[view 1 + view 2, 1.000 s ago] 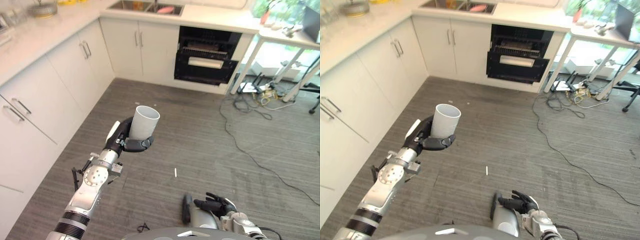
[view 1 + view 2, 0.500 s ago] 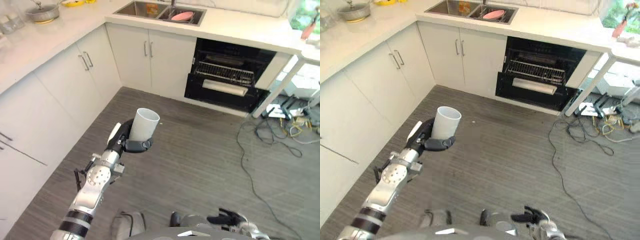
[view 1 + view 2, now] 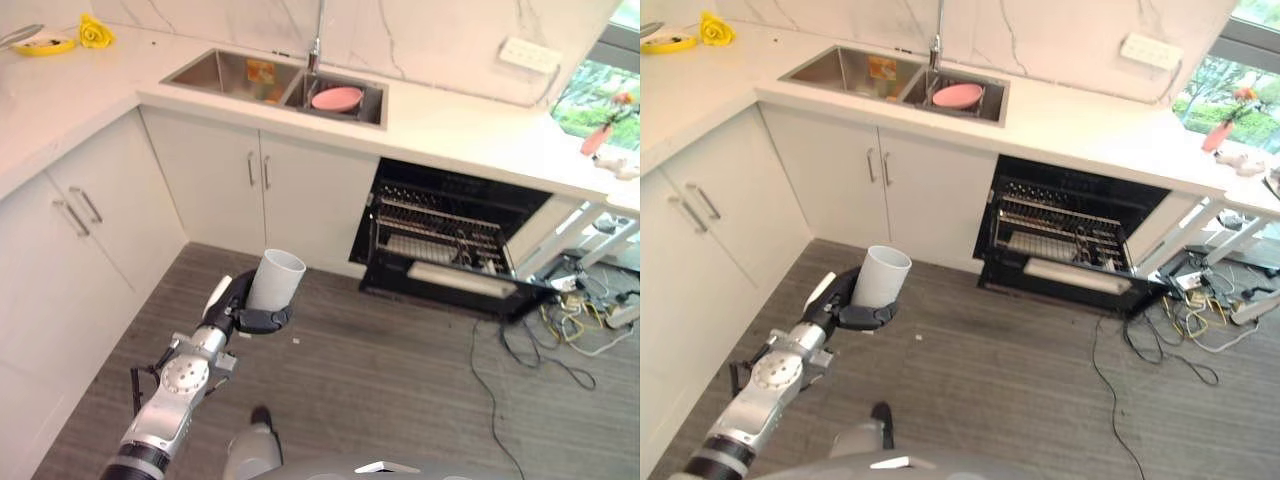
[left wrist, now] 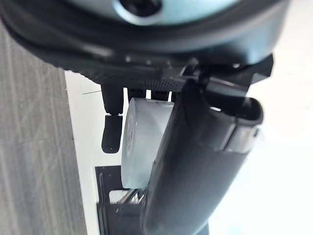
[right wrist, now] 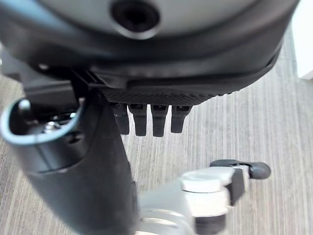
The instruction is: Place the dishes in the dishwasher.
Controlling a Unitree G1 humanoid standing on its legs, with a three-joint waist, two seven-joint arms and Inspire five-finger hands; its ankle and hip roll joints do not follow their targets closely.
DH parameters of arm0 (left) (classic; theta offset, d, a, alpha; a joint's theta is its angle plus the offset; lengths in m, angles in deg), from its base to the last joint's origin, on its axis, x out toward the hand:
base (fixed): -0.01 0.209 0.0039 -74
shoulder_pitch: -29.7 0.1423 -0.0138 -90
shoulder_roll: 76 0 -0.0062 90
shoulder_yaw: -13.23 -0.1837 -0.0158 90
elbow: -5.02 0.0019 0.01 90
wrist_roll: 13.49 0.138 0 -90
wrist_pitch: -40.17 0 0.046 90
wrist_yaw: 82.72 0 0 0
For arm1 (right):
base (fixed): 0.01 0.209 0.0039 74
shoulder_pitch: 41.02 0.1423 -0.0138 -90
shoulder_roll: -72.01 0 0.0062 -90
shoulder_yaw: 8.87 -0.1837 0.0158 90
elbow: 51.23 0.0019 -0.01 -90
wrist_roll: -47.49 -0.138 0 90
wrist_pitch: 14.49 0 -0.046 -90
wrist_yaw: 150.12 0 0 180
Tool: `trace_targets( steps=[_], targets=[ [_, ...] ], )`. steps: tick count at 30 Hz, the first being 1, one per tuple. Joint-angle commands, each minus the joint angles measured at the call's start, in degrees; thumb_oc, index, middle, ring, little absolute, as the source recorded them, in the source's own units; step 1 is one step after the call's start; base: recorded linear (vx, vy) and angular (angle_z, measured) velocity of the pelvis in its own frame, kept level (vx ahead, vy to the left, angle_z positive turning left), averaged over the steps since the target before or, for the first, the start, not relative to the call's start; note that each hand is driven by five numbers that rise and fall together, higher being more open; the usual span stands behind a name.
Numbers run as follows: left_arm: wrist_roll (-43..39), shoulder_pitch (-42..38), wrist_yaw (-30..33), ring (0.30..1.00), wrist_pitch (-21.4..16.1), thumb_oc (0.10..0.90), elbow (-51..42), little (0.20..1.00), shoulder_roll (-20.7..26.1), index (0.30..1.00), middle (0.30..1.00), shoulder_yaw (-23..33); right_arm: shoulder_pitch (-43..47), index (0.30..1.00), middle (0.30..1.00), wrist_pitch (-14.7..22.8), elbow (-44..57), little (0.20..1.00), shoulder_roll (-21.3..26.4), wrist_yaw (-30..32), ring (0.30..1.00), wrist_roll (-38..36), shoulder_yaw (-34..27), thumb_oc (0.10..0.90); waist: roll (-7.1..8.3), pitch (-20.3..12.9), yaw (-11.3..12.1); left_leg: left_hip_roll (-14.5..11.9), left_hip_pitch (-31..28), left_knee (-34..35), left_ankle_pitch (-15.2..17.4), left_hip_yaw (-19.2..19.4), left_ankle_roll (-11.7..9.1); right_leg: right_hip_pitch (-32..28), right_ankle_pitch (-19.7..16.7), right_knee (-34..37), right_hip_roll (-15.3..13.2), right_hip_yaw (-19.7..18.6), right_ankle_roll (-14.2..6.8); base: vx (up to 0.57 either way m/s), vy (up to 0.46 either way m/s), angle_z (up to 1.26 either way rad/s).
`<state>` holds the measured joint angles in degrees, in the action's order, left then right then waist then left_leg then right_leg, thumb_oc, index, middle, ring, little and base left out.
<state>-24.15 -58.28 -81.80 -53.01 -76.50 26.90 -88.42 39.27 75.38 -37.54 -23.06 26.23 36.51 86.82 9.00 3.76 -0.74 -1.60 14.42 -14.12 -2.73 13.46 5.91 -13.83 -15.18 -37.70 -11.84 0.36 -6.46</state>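
Observation:
My left hand [image 3: 229,304] is shut on a white cup [image 3: 276,281], held upright above the grey floor. In the left wrist view the thumb [image 4: 195,166] and fingers [image 4: 111,132] wrap the cup [image 4: 142,142]. The dishwasher [image 3: 447,238] stands open under the counter ahead and to the right, its wire rack [image 3: 440,225] showing and its door [image 3: 460,281] lowered. A pink plate [image 3: 337,98] lies in the sink [image 3: 226,73]. My right hand [image 5: 146,120] hangs over the floor with relaxed fingers and holds nothing.
White cabinets [image 3: 70,240] line the left side and the wall below the sink. Cables [image 3: 535,345] lie tangled on the floor right of the dishwasher. A yellow item [image 3: 95,32] rests on the counter's far left. Open floor lies between me and the dishwasher.
The camera has swung up and toward the counter, so the sink and dishwasher now sit nearer and more central. The cup stays in my left hand. The right hand has left the eye views.

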Motion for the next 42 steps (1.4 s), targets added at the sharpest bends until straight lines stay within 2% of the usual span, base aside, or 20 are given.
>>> trace_targets(
  steps=[1,2,3,6,7,8,11,12,15,16,17,18,19,20,21,23,24,29,40,42],
  targets=[
    [0.84,-8.94,1.15,0.3,-6.7,0.4,-10.64,0.3,1.04,0.3,0.3,2.79,8.69,0.9,0.9,0.07,-0.25,0.9,1.85,0.15,0.9,1.51,0.0,0.8,-4.98,2.65,1.23,-4.73,-6.01,6.01,1.31,-2.94,-4.81,10.55,0.95,1.69,0.25,3.38,-2.27,0.48,0.466,-0.19],
    [0.85,-9.31,1.06,0.3,-6.77,0.4,-10.69,0.3,0.96,0.3,0.3,2.25,9.03,0.9,0.9,-0.01,-0.22,0.9,1.91,0.36,0.9,1.58,0.11,0.8,-5.15,2.48,0.76,-3.37,-8.25,6.97,2.11,-2.83,-4.33,11.97,2.49,3.14,0.25,5.11,-2.07,0.78,0.569,-0.64],
    [1.05,-9.89,0.82,0.3,-7.03,0.4,-10.15,0.3,0.22,0.3,0.3,1.39,9.41,0.9,0.9,0.43,0.67,0.9,1.74,0.27,0.9,1.2,0.62,0.8,-5.63,2.85,-2.11,-0.81,-14.3,9.77,3.92,-3.52,-4.09,19.44,9.24,7.89,4.78,7.98,-0.59,0.68,0.411,-0.67],
    [0.43,-10.34,1.06,0.3,-6.93,0.4,-9.96,0.3,0.13,0.3,0.3,1.93,10.26,0.9,0.9,0.47,1.67,0.9,2.28,0.38,0.9,1.3,0.73,0.8,-5.51,3.11,-2.62,-0.36,-20.21,11.28,7.47,-1.28,-5.99,20.59,13.45,20.94,1.49,22.2,-2.11,0.49,0.234,0.08],
    [0.42,-10.4,1.07,0.3,-6.97,0.4,-9.88,0.3,0.1,0.3,0.3,1.89,10.23,0.9,0.9,0.43,1.72,0.9,2.3,0.39,0.9,1.32,0.7,0.8,-5.71,3.42,-2.98,-0.7,-20.6,11.33,7.56,-1.71,-6.24,19.69,13.54,21.59,1.87,22.85,-1.89,0.32,0.197,0.15],
    [0.09,-10.44,1.01,0.3,-6.89,0.4,-10.06,0.3,0.11,0.3,0.3,2.36,10.63,0.9,0.9,0.47,2.06,0.9,2.48,0.54,0.9,1.96,0.84,0.8,-5.7,2.98,-2.27,-0.9,-21.77,11.0,7.86,1.31,-6.66,20.63,14.67,23.75,0.29,31.98,-0.82,0.41,0.105,-0.02],
    [0.02,-10.85,0.59,0.3,-6.72,0.4,-9.37,0.3,-1.03,0.3,0.3,1.43,10.11,0.9,0.9,0.42,1.92,0.9,2.4,0.89,0.9,1.49,1.07,0.8,-5.62,1.75,-3.3,-1.33,-22.7,7.23,9.29,2.06,-7.89,18.12,17.18,26.61,2.89,29.98,1.24,0.32,0.027,-0.07],
    [-0.57,-9.68,0.6,0.3,-7.26,0.4,-9.16,0.3,-2.19,0.3,0.3,1.67,9.56,0.9,0.9,0.26,1.58,0.9,2.7,1.0,0.9,0.9,0.97,0.8,-5.52,0.67,-4.02,-1.71,-21.77,-0.68,6.54,2.13,-10.11,14.94,18.13,30.15,5.75,26.32,3.3,0.28,-0.025,-0.09],
    [-0.58,-9.57,0.57,0.3,-7.31,0.4,-9.17,0.3,-2.23,0.3,0.3,1.71,9.49,0.9,0.9,0.26,1.59,0.9,2.75,1.0,0.9,0.88,1.04,0.8,-5.6,0.65,-3.94,-2.02,-21.53,-1.33,6.74,2.17,-10.42,14.77,18.09,30.52,6.08,26.26,3.53,0.14,-0.045,-0.85],
    [-1.29,-9.58,0.84,0.3,-7.21,0.4,-8.93,0.3,-1.87,0.3,0.3,1.69,9.6,0.9,0.9,0.13,1.44,0.9,3.32,1.83,0.9,0.26,1.19,0.8,-4.81,1.14,-3.51,-2.67,-15.37,-16.76,-1.07,-0.19,-15.58,12.36,18.69,32.59,8.55,23.1,6.2,0.14,-0.075,-0.95],
    [-1.29,-9.58,0.84,0.3,-7.21,0.4,-8.93,0.3,-1.87,0.3,0.3,1.69,9.6,0.9,0.9,0.13,1.44,0.9,3.32,1.83,0.9,0.26,1.19,0.8,-4.81,1.14,-3.51,-2.67,-15.37,-16.76,-1.07,-0.19,-15.58,12.36,18.69,32.59,8.55,23.1,6.2,0.23,0.037,-1.24],
    [-1.54,-8.6,2.05,0.3,-8.01,0.4,-9.06,0.3,-1.26,0.3,0.3,2.6,9.44,0.9,0.9,0.02,2.02,0.9,4.77,2.55,0.9,1.15,2.16,0.8,-3.24,2.78,-1.42,-1.31,-6.21,-27.4,0.68,-4.74,-13.03,10.82,17.91,34.02,8.47,18.66,7.11,0.18,0.252,-0.64],
    [-2.19,-8.96,2.47,0.3,-8.33,0.4,-9.38,0.3,-1.81,0.3,0.3,2.53,9.59,0.9,0.9,0.12,1.94,0.9,4.94,2.86,0.9,1.4,2.5,0.8,-3.98,2.54,-1.3,-2.24,-8.1,-19.87,2.51,-6.4,-11.52,10.96,17.67,33.51,8.24,17.06,5.93,0.35,0.576,-1.4],
    [-0.85,-8.39,3.6,0.3,-9.13,0.4,-9.11,0.3,-1.96,0.3,0.3,3.29,9.78,0.9,0.9,0.42,2.78,0.9,5.8,2.57,0.9,3.11,4.13,0.8,-5.79,1.88,1.32,-0.54,-13.16,-3.35,5.09,-16.53,-9.88,12.24,18.82,30.23,8.35,10.88,3.65,0.34,0.499,-2.21],
    [4.18,-7.36,4.51,0.3,-8.78,0.4,-8.8,0.3,-0.09,0.3,0.3,4.18,9.98,0.9,0.9,-0.22,1.06,0.9,7.87,2.04,0.9,6.01,4.71,0.8,-5.84,3.0,3.52,2.21,-9.74,-7.71,1.39,-22.75,-10.31,11.9,18.61,29.43,8.46,7.73,3.62,0.22,0.466,-2.97],
    [-0.25,-8.8,4.04,0.3,-9.77,0.4,-9.79,0.3,-1.26,0.3,0.3,2.43,10.04,0.9,0.9,0.59,1.48,0.9,7.41,3.24,0.9,5.33,3.84,0.8,-6.68,2.9,1.92,0.74,-11.17,-2.51,3.1,-21.44,-9.81,13.51,18.66,26.98,8.03,8.04,3.07,0.05,0.224,-3.27],
    [-0.88,-13.21,5.14,0.3,-9.83,0.4,-10.74,0.3,-3.13,0.3,0.3,0.8,10.22,0.9,0.9,0.71,2.22,0.9,6.07,3.47,0.9,4.14,4.8,0.8,-7.18,2.99,0.54,1.2,-15.25,2.71,8.31,-20.76,-7.65,16.1,18.99,23.61,7.23,4.89,2.57,0.14,0.268,-1.38],
    [-0.47,-17.82,5.13,0.3,-10.99,0.4,-10.11,0.3,-2.68,0.3,0.3,0.22,9.88,0.9,0.9,0.88,1.57,0.9,4.7,2.8,0.9,3.9,5.11,0.8,-6.9,2.52,-1.46,3.48,-16.42,5.08,8.88,-17.89,-6.03,16.75,16.43,27.21,5.7,2.66,0.64,0.09,0.125,-0.39],
    [-0.21,-17.13,4.32,0.3,-11.05,0.4,-10.98,0.3,-2.33,0.3,0.3,0.72,8.09,0.9,0.9,1.58,4.06,0.9,4.73,2.22,0.9,2.22,3.0,0.8,-8.17,1.76,-4.2,2.58,-20.79,9.61,9.2,-11.62,-5.18,15.92,12.97,32.04,5.17,-1.17,-1.45,0.02,0.023,-0.59],
    [0.66,-15.73,4.87,0.3,-11.07,0.4,-11.85,0.3,-1.54,0.3,0.3,2.66,8.71,0.9,0.9,2.04,7.82,0.9,5.35,2.26,0.9,3.02,3.27,0.8,-8.08,2.84,-3.86,2.28,-20.49,9.62,9.34,-9.08,-5.05,18.32,9.31,31.89,4.35,-0.94,-2.58,-0.15,-0.096,-0.81]
  ],
)
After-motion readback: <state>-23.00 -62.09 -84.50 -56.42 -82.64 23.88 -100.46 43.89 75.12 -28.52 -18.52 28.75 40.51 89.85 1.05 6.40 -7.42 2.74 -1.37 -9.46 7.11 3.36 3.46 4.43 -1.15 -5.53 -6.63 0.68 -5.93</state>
